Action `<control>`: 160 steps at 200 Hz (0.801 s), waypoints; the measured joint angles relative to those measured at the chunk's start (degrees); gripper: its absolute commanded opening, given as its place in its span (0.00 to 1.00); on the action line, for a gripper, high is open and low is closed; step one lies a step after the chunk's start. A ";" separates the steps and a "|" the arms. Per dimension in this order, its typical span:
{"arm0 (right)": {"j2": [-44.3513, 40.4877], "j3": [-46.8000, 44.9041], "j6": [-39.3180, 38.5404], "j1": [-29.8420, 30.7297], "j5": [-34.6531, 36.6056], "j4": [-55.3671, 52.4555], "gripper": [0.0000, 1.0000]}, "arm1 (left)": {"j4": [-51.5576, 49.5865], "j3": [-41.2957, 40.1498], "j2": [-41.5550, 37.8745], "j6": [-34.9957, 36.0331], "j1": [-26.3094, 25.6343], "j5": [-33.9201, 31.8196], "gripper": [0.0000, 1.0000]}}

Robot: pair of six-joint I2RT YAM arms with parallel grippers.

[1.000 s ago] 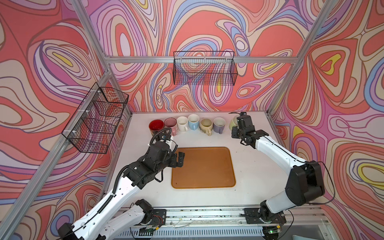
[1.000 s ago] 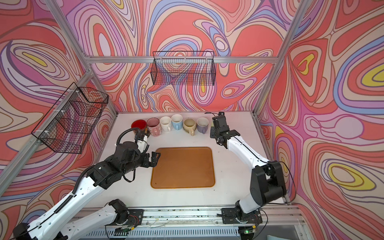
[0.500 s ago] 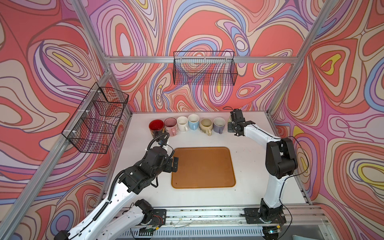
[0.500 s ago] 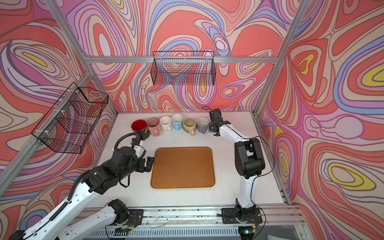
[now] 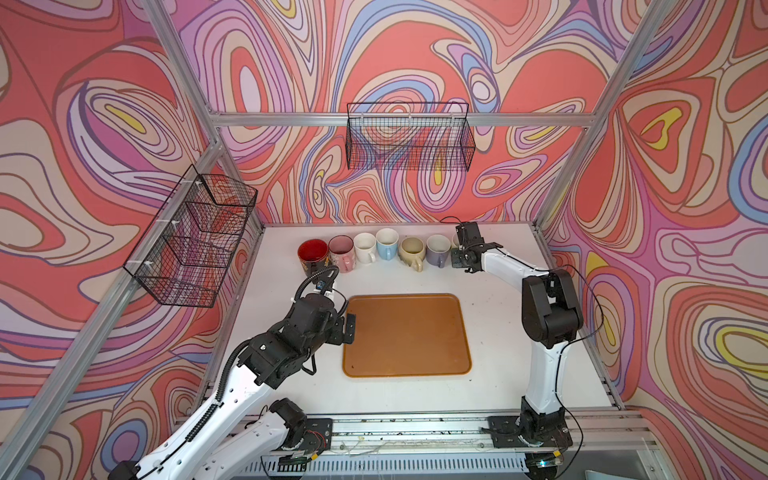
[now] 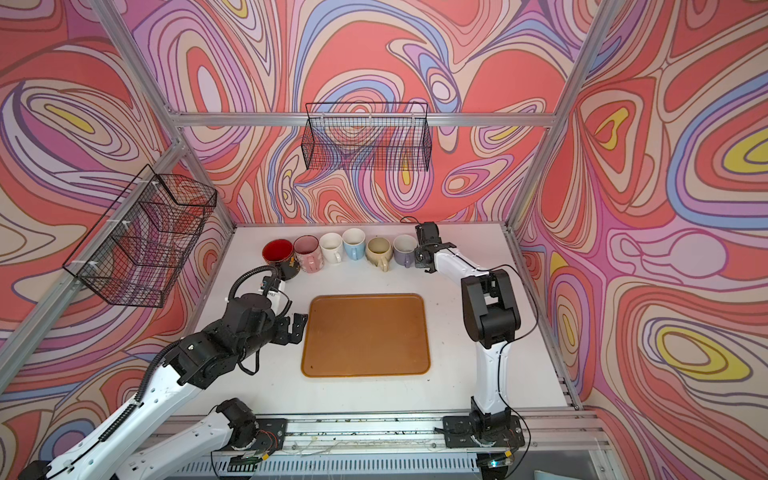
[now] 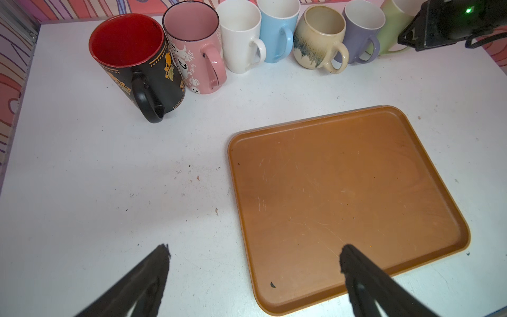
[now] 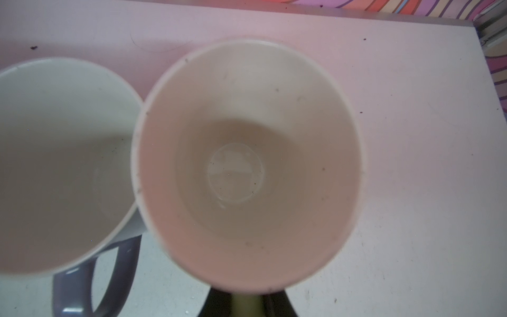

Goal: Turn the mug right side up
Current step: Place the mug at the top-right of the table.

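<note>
Right wrist view showed right gripper [image 8: 248, 307] clamped on upright green mug [image 8: 247, 164], 1 o'clock off the tray [image 5: 407, 332], so release looked next.

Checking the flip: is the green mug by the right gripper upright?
Upright: the green mug shows its open mouth and inner bottom, beside the purple mug.
</note>
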 measured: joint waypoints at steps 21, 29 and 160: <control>0.00 0.00 -0.20 0.00 0.04 0.00 0.00 | 0.00 0.00 0.00 0.00 0.00 -0.02 1.00; 0.02 0.00 -0.33 0.00 0.07 0.00 0.04 | 0.00 0.00 0.00 0.00 0.00 -0.02 1.00; -5.97 -4.90 -0.79 -0.17 0.74 5.07 0.40 | 0.07 0.59 0.83 0.66 0.00 -4.81 1.00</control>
